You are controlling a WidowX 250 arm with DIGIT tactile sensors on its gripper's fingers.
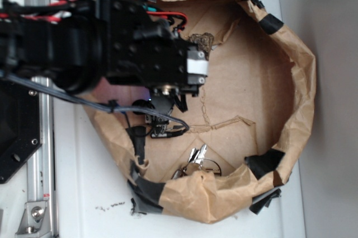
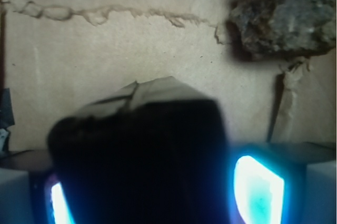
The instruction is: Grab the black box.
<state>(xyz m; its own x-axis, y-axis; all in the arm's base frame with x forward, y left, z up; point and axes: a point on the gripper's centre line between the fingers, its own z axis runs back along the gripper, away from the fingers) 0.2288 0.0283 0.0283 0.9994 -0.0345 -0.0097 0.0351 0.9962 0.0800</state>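
Observation:
In the wrist view the black box (image 2: 142,155) fills the space between my gripper's (image 2: 158,197) two glowing blue pads (image 2: 258,190), its dark sides against them. A tan reflective patch shows on its far top edge. The rough brown rock (image 2: 284,13) lies at the upper right on the paper floor, apart from the box. In the exterior view my gripper (image 1: 159,109) points down into the brown paper basin (image 1: 296,103). The black box (image 1: 150,106) shows only as a dark shape under the wrist. The rock (image 1: 202,41) lies to the upper right of it.
The paper basin has raised crumpled walls with black tape patches (image 1: 265,162). Shiny metal pieces (image 1: 196,159) lie near its lower wall. A small circuit board with cables (image 1: 162,129) sits below the gripper. A large black plate (image 1: 17,131) and an aluminium rail (image 1: 42,154) are at the left.

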